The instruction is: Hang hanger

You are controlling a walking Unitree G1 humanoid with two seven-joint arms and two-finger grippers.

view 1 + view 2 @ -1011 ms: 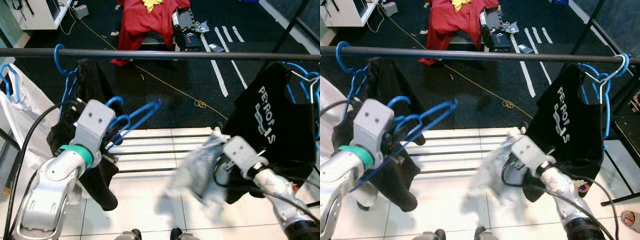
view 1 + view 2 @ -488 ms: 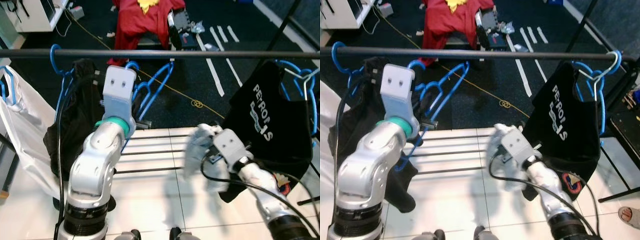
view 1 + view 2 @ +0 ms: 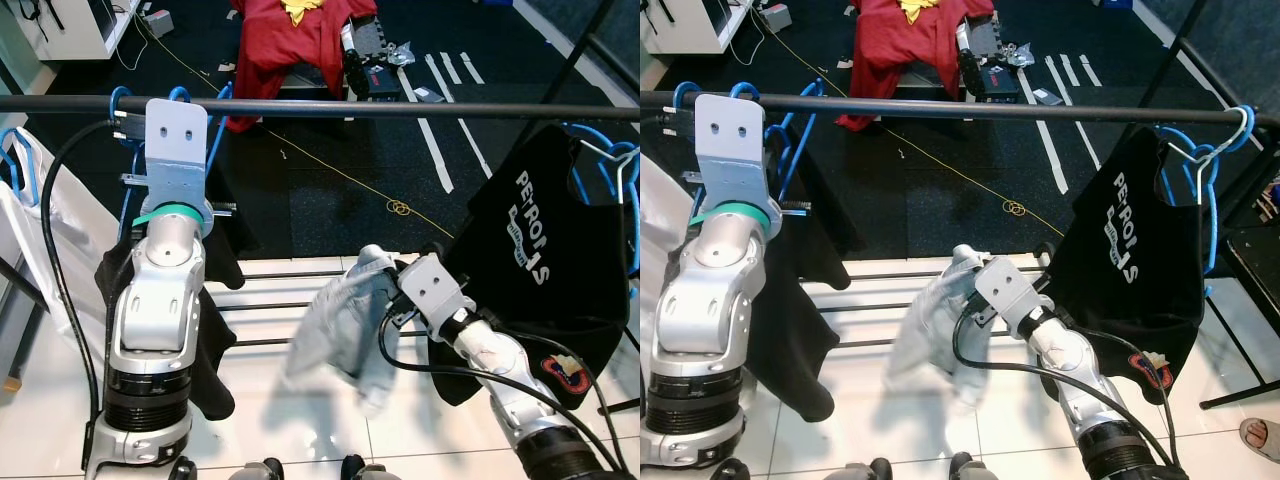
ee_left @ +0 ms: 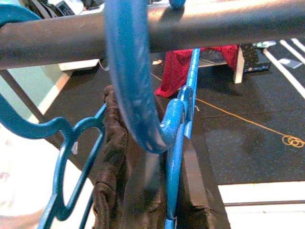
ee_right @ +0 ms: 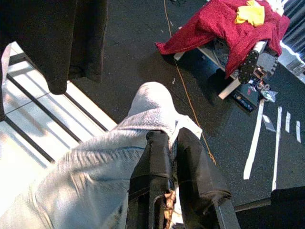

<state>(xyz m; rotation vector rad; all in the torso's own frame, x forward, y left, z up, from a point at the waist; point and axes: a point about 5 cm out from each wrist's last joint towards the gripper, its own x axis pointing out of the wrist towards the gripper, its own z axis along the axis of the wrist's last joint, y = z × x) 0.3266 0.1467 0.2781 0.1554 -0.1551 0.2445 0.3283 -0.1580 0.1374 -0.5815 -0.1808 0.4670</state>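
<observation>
— Where's the blue plastic hanger [image 4: 143, 95]?

— Its hook curls over the dark metal rail [image 3: 400, 108], with the left gripper [image 3: 176, 128] raised right at the rail beside it. I can't tell how that gripper's fingers stand.

— And the right gripper [image 5: 174, 157]?

— Well below the rail, its black fingers pinched closed on a pale grey cloth garment [image 3: 335, 330].
</observation>
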